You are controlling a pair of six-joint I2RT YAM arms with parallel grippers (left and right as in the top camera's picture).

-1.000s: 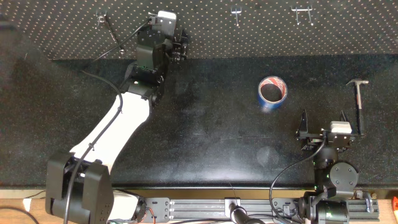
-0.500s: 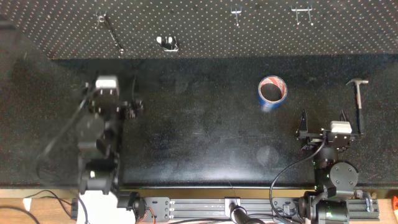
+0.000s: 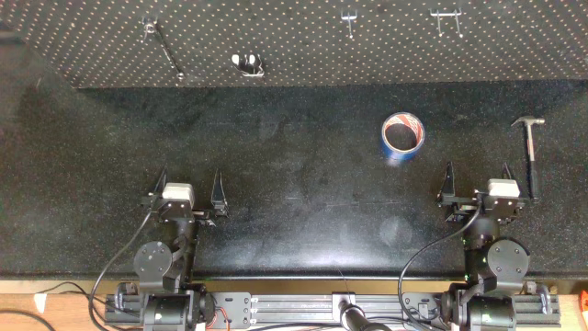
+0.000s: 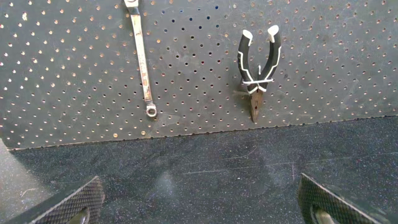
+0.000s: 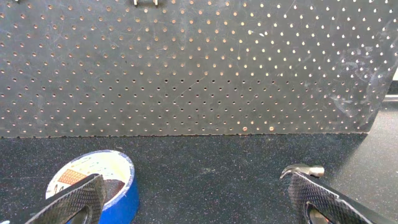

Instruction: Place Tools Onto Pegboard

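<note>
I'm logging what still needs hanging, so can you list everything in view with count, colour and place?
wrench: one, silver, hanging on the pegboard, left part
pliers: one, black and white handles, hanging on the pegboard beside the wrench
empty hooks: two, silver, on the pegboard's right half
tape roll: one, blue, on the table, right of middle
hammer: one, silver head and dark handle, lying on the table at far right
pegboard: one, dark, along the table's far side
table: one, black
left gripper: one, black, open, near left
right gripper: one, black, open, near right
</note>
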